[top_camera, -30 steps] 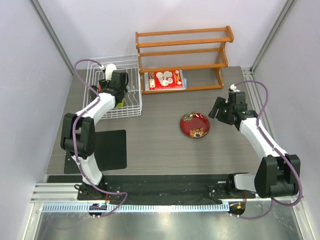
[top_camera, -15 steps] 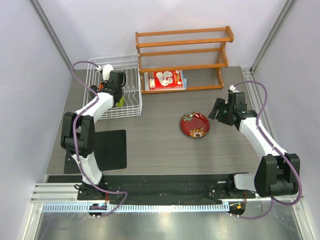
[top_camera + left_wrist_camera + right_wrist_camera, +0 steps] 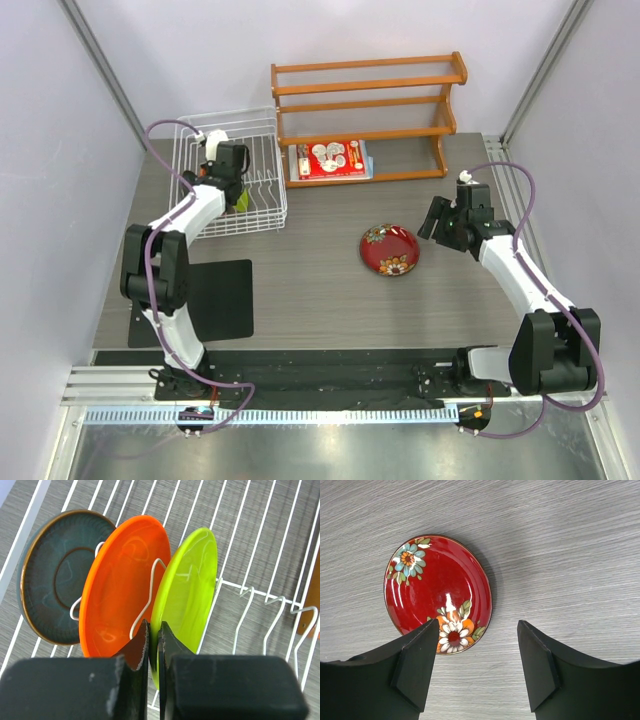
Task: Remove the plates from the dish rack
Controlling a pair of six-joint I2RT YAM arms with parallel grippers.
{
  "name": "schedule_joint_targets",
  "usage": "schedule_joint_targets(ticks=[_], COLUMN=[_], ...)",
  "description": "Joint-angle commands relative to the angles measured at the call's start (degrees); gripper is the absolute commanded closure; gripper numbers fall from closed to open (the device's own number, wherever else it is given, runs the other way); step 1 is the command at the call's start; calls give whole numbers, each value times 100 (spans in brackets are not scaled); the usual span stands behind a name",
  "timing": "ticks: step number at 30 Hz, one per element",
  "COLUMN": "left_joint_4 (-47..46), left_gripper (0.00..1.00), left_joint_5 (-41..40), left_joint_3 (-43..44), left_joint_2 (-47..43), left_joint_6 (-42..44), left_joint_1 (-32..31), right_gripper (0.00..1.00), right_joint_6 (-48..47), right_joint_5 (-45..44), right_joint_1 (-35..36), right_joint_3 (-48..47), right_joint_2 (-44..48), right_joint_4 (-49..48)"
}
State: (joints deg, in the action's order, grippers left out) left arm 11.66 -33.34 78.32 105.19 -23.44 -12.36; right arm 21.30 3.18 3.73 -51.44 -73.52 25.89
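In the left wrist view three plates stand on edge in the white wire dish rack [image 3: 252,588]: a dark teal plate [image 3: 55,575], an orange plate [image 3: 120,585] and a lime green plate [image 3: 190,590]. My left gripper [image 3: 154,632] is shut on the lime green plate's near rim, one finger on each face. From above, that gripper [image 3: 236,195] reaches down into the rack [image 3: 230,113]. The dark red floral plate [image 3: 390,249] lies flat on the table. My right gripper [image 3: 477,625] hangs open well above the table beside the red plate [image 3: 437,592], holding nothing.
An orange-brown wooden slatted shelf [image 3: 370,100] stands at the back, with a red-and-white packet [image 3: 333,158] on the table beneath it. A black mat [image 3: 215,300] lies at the front left. The rack sits close to the left wall.
My left gripper's jaws have closed onto the lime green plate's rim. The right arm has barely shifted.
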Motion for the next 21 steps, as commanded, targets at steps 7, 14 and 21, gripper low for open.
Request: schedule_joint_targets(ticks=[7, 14, 21], left_joint_4=[328, 803, 452], left_gripper=[100, 100, 100], left_joint_5=[407, 1188, 3315], left_joint_3=[306, 219, -571], left_joint_2=[-1228, -2019, -2714], left_joint_6=[59, -248, -1197], left_joint_1=[49, 49, 32], right_gripper=[18, 18, 17], right_joint_6=[-100, -65, 233], right_joint_5=[-520, 67, 1883], right_joint_1=[-3, 58, 163], right_joint_3=[-428, -543, -420], right_joint_2=[566, 593, 540], right_joint_4=[250, 171, -1064])
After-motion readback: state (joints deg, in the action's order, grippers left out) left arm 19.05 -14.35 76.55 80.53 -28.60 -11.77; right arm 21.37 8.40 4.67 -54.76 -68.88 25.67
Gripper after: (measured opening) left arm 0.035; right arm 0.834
